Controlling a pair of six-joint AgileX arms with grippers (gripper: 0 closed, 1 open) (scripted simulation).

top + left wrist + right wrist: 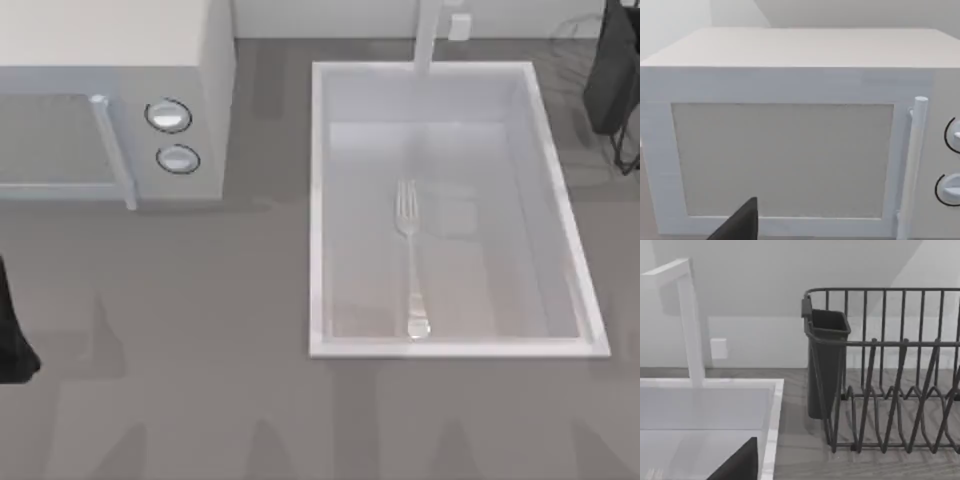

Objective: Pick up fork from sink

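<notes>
Top view: the fork (410, 258) lies flat in the sink (318, 200), tines far, handle near; microwave (110, 100) at far left. Left wrist view faces the microwave door; right wrist view shows the faucet (687, 320) and dish rack (890, 370). Finger state: cannot tell.

Top view: the microwave (115, 95) is cut off at the left and top edges, the faucet post (428, 35) at the top edge, and the dark dish rack (615, 70) at the right edge. Right wrist view: the fork (652, 473) shows just its tines at the bottom edge
</notes>
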